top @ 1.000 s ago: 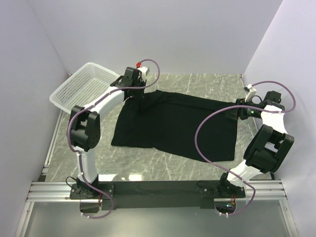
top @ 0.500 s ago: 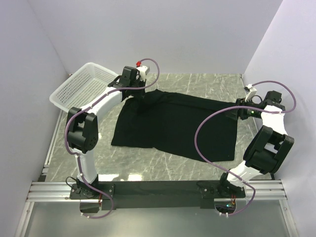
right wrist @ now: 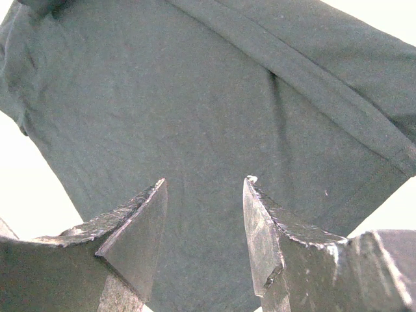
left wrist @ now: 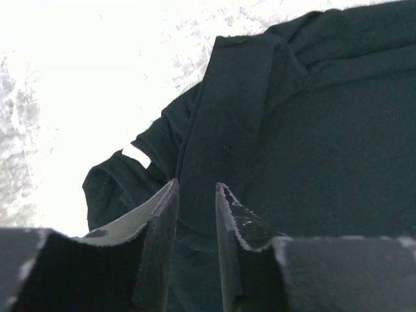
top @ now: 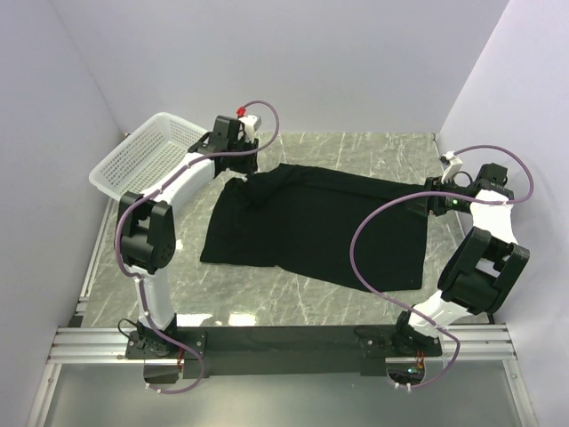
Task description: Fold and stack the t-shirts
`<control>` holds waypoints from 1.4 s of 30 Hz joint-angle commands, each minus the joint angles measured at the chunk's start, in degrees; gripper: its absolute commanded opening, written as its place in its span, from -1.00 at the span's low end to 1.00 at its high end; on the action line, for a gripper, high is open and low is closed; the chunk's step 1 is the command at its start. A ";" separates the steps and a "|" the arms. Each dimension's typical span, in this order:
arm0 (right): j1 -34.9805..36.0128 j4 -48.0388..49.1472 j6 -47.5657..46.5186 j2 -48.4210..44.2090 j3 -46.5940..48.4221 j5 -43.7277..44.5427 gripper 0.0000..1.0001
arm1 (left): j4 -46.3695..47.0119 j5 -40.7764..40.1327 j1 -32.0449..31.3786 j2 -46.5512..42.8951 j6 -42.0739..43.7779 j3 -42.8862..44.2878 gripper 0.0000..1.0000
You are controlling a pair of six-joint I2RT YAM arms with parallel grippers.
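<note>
Nearest, at 6 o'clock in the top view, a black rail (top: 284, 342) carries both arm bases. Just beyond it, on the grey marble table (top: 267, 298), the black t-shirt (top: 311, 222) lies spread across the middle. It is mostly flat, with its long side running from 9 toward 3 o'clock.

At the shirt's 3 o'clock edge the right gripper (right wrist: 205, 180) hangs over the cloth. It is released: the jaws stand well apart with nothing between them. Smooth fabric and a folded hem show beneath its fingers (right wrist: 133, 221).

Farther off, at the shirt's 11 o'clock corner, the cloth is bunched into ridges and a crumpled sleeve. The left gripper (left wrist: 195, 185) sits above that rumple. It too is released, its jaws parted by a narrow gap, and no cloth is pinched between them.

Farthest left, at the table's 10 o'clock corner, a white mesh basket (top: 133, 160) stands apart from the shirt, beside the left arm's forearm.
</note>
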 commanded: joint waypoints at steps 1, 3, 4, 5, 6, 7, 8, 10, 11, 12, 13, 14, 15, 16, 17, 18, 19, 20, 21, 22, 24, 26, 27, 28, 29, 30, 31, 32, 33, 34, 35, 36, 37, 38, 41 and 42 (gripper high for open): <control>-0.66 -0.12 -0.73 -2.28 0.15 -1.25 0.15 | -2.34 -1.26 -0.23 0.73 -1.18 3.47 -0.27; -0.75 0.05 -0.73 -2.19 -0.11 -1.17 0.14 | -3.75 -1.70 -0.14 1.43 -2.06 3.64 -0.26; -0.75 0.05 -0.73 -2.19 -0.11 -1.25 0.14 | -5.23 -1.79 -0.23 1.78 -2.93 3.64 -0.26; -0.75 0.32 -0.47 -2.19 -0.20 -1.25 0.14 | -5.77 -1.88 -0.32 2.13 -3.37 3.38 -0.28; -0.75 0.40 -0.38 -2.02 -0.38 -1.34 0.14 | -6.13 -2.05 -0.41 2.48 -3.99 3.21 -0.28; -0.75 0.49 -0.20 -1.93 -0.38 -1.51 0.14 | -6.56 -2.23 -0.67 3.01 -4.78 2.77 -0.30; -0.75 0.67 -0.12 -1.93 -0.46 -1.52 0.14 | -6.74 -3.01 -0.76 3.28 -5.22 2.68 -0.32; -0.75 0.58 -0.11 -1.84 -0.29 -1.43 0.14 | -6.74 -3.55 -1.11 3.63 -6.45 2.24 -0.36; -0.75 0.49 -0.20 -1.93 -0.20 -1.43 0.14 | -6.40 -3.90 -1.20 3.80 -6.80 2.06 -0.37; -0.57 0.41 -0.29 -1.84 -0.20 -1.34 0.14 | -6.48 -4.60 -1.20 3.98 -7.07 2.15 -0.38; -0.66 0.32 -0.46 -1.93 -0.29 -1.25 0.14 | -6.65 -5.13 -1.37 4.16 -7.59 2.59 -0.39; -0.74 0.14 -0.64 -2.01 -0.29 -1.17 0.14 | -7.18 -6.35 -1.37 4.68 -7.69 2.94 -0.40; -0.66 0.23 -0.64 -2.10 -0.38 -1.16 0.14 | -7.53 -6.80 -1.37 4.95 -7.86 3.38 -0.40; -0.74 0.23 -0.64 -2.19 -0.38 -1.16 0.14 | -7.80 -7.32 -1.46 5.12 -8.12 3.73 -0.40; -0.75 0.23 -0.64 -2.19 -0.46 -1.16 0.14 | -8.06 -7.85 -1.46 5.39 -8.21 4.43 -0.39; -0.83 0.32 -0.64 -2.10 -0.55 -1.25 0.14 | -8.67 -7.94 -1.46 5.74 -8.30 4.78 -0.40; -0.83 0.23 -0.55 -2.10 -0.55 -1.25 0.14 | -9.03 -9.86 -1.46 5.83 -8.56 5.48 -0.39; -0.83 0.40 -0.55 -2.19 -0.55 -1.34 0.14 | -9.38 -10.66 -1.46 5.91 -8.74 5.75 -0.39; -0.83 0.49 -0.47 -2.28 -0.64 -1.34 0.14 | -9.73 -11.45 -1.46 5.83 -8.83 5.84 -0.37; -0.75 0.58 -0.47 -2.19 -0.73 -1.25 0.14 | -9.82 -12.94 -1.46 5.65 -9.18 5.75 -0.35; -0.83 0.49 -0.38 -2.10 -0.64 -1.25 0.14 | -9.73 -14.18 -1.46 5.04 -9.44 5.58 -0.34; -0.75 0.41 -0.38 -2.02 -0.55 -1.25 0.14 | -9.73 -14.97 -1.46 4.60 -10.06 5.40 -0.33; -0.83 0.49 -0.38 -1.93 -0.55 -1.34 0.14 | -9.82 -15.06 -1.37 4.51 -10.32 5.40 -0.33; -0.83 0.67 -0.20 -1.93 -0.55 -1.34 0.14 | -10.17 -15.06 -1.46 4.51 -10.84 5.58 -0.33; -0.75 0.67 -0.20 -1.84 -0.47 -1.34 0.14 | -10.61 -15.15 -1.46 4.51 -11.11 5.75 -0.33; -0.83 0.67 -0.20 -1.84 -0.47 -1.34 0.14 | -10.70 -15.15 -1.46 4.60 -11.37 5.75 -0.33; -0.83 0.67 -0.29 -1.84 -0.47 -1.34 0.14 | -10.70 -14.89 -1.46 4.51 -11.90 5.49 -0.33; -0.83 0.58 -0.29 -1.84 -0.55 -1.34 0.14 | -10.53 -14.37 -1.46 4.42 -12.08 5.40 -0.34; -0.83 0.58 -0.29 -1.84 -0.55 -1.25 0.14 | -10.35 -14.10 -1.46 4.33 -12.25 5.23 -0.35; -0.83 0.58 -0.38 -1.84 -0.47 -1.17 0.14 | -10.26 -13.92 -1.46 4.25 -12.52 5.14 -0.37; -0.75 0.41 -0.46 -1.93 -0.47 -1.16 0.14 | -10.09 -13.83 -1.55 4.16 -12.52 5.14 -0.38; -0.75 0.41 -0.47 -1.93 -0.47 -1.16 0.14 | -10.00 -13.66 -1.55 4.16 -12.43 5.14 -0.39; -0.83 0.49 -0.47 -1.84 -0.47 -1.25 0.14 | -10.08 -13.66 -1.55 4.24 -12.52 5.40 -0.42; -0.75 0.49 -0.47 -1.84 -0.47 -1.25 0.14 | -10.17 -13.57 -1.55 4.33 -12.43 5.66 -0.43; -0.83 0.49 -0.38 -1.93 -0.55 -1.34 0.14 | -10.43 -13.39 -1.72 4.60 -12.17 6.54 -0.52; -0.83 0.49 -0.38 -1.93 -0.55 -1.34 0.14 | -10.70 -13.39 -1.72 4.68 -12.08 6.81 -0.53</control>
